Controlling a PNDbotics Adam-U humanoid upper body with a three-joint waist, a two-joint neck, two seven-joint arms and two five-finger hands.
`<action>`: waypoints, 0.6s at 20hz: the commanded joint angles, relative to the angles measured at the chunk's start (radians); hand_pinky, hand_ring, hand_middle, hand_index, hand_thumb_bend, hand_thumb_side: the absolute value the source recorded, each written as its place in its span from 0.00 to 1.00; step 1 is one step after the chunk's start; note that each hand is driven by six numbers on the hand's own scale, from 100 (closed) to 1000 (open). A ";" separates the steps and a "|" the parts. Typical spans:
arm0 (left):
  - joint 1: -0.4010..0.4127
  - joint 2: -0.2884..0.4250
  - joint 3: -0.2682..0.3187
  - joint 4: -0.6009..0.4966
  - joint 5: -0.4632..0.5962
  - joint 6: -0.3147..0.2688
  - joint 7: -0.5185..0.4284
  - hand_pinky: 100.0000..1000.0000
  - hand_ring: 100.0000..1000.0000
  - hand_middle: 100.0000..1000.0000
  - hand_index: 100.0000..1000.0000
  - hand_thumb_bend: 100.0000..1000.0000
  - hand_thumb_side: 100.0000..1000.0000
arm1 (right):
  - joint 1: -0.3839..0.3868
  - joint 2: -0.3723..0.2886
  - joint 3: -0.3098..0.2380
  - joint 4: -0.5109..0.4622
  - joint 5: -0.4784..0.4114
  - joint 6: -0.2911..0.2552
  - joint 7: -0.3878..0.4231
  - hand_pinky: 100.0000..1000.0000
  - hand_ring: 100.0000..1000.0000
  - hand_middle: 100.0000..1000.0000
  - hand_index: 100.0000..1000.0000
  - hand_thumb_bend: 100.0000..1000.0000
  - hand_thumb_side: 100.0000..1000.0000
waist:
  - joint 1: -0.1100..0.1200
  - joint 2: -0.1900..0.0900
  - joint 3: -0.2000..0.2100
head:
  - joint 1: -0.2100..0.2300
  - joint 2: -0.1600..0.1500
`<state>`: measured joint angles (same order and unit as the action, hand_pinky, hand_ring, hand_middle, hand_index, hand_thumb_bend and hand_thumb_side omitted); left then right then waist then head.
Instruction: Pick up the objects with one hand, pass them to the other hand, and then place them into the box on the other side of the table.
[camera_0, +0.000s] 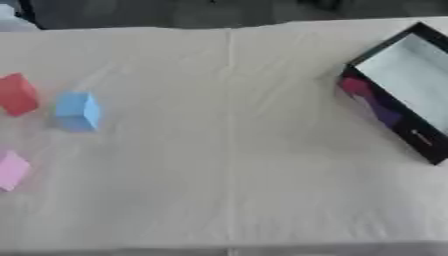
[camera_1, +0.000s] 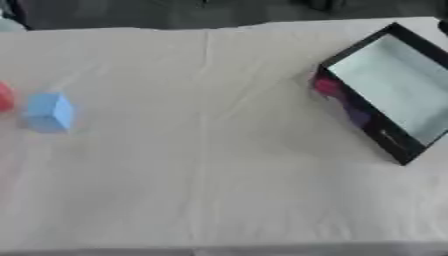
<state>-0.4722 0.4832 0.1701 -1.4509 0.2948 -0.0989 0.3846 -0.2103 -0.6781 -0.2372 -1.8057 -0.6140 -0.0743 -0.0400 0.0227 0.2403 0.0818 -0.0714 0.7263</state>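
Robot hand out of both views — state could not be told, red block (camera_0: 17, 94), blue block (camera_0: 77, 111), pink block (camera_0: 12, 170) lay at table (camera_0: 227, 165) left, black box (camera_1: 385, 90) sat far right — apart.

We find no text, number or brand that we can read in either view. The black box (camera_1: 363, 117) on the right of the worktop (camera_0: 227, 165) carries coloured print on its outer side wall, a pink-red patch and a purple one, and a small pale mark (camera_0: 421, 138) further along the same wall that may be lettering, but we cannot make out any letters in it. The red block (camera_0: 17, 94), the blue block (camera_0: 77, 111) and the pink block (camera_0: 12, 170) on the left show plain faces with no marking that we can see.
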 joint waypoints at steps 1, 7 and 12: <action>-0.046 0.084 0.007 0.007 -0.104 0.039 -0.026 0.81 0.69 0.70 0.87 0.22 0.44 | -0.003 -0.027 -0.016 -0.013 0.010 -0.002 -0.004 1.00 1.00 1.00 1.00 0.00 0.55 | 0.000 -0.016 0.001 | 0.010 -0.006; -0.157 0.200 -0.045 0.129 -0.337 0.225 -0.175 0.85 0.73 0.71 0.86 0.24 0.24 | 0.008 -0.035 -0.012 -0.020 0.015 -0.003 -0.001 1.00 1.00 1.00 1.00 0.00 0.55 | 0.006 -0.023 0.004 | 0.048 0.010; -0.224 0.270 -0.081 0.249 -0.466 0.264 -0.377 0.86 0.76 0.72 0.85 0.33 0.15 | 0.017 -0.034 -0.013 -0.028 0.025 -0.007 -0.001 1.00 1.00 1.00 1.00 0.00 0.55 | 0.003 -0.020 0.000 | 0.072 0.008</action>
<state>-0.6751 0.6919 0.0929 -1.2167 -0.1385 0.1582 0.0527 -0.1906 -0.6788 -0.2392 -1.8134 -0.5964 -0.0766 -0.0408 0.0277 0.2385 0.0823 -0.0065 0.7358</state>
